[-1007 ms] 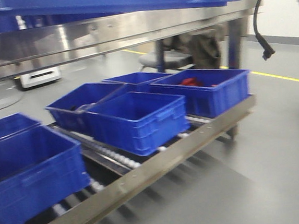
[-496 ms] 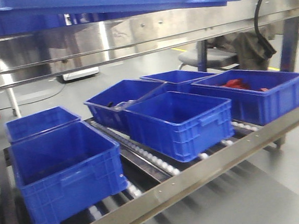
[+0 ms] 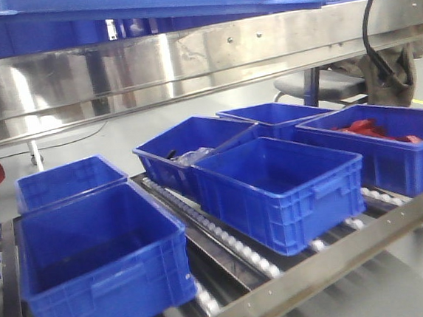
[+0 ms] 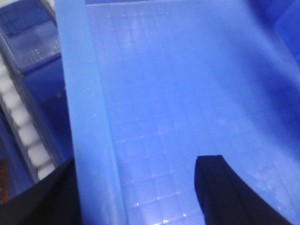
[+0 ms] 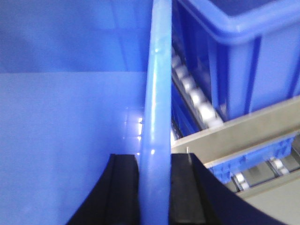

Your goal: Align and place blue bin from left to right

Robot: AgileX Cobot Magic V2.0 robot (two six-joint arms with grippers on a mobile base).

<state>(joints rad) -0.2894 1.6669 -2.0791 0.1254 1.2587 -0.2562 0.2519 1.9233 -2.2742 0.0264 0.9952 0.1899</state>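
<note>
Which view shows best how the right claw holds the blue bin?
The right wrist view: the right claw straddles the rim of the blue bin, one black finger on each side. The left wrist view shows only the left claw; the front view shows no claw.

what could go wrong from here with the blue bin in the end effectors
1. The right end effector grips only the thin rim of the blue bin, which might slip or tilt.
2. The left end effector straddles the wall, its inner finger seemingly off it: possibly loose.
3. The neighbouring bins on the roller rack sit close and skewed; placing could bump them.
</note>
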